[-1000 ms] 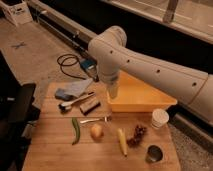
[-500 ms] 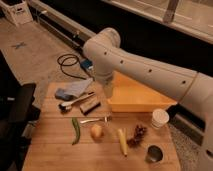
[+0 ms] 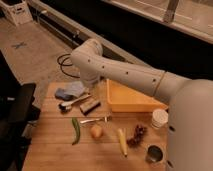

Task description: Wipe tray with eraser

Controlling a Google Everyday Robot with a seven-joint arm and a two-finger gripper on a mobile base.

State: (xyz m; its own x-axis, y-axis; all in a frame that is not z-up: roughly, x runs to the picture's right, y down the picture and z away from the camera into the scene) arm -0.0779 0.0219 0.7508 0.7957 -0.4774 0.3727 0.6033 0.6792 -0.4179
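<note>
The yellow-orange tray sits at the back right of the wooden table. Left of it, flat on the wood, lies the eraser, a small dark block with a lighter top. My white arm reaches in from the right, bends at the elbow and points down. My gripper hangs at its end, well above the eraser and beside the tray's left wall. It is open and holds nothing. The wrist hides most of its fingers.
A blue-grey cloth and a white-handled brush lie left of the eraser. In front are a metal utensil, a green pepper, an onion, a yellow cob, grapes, a white cup and a metal can.
My wrist has swung left from over the tray's left edge and now hangs over the eraser. The things on the table have not moved.
</note>
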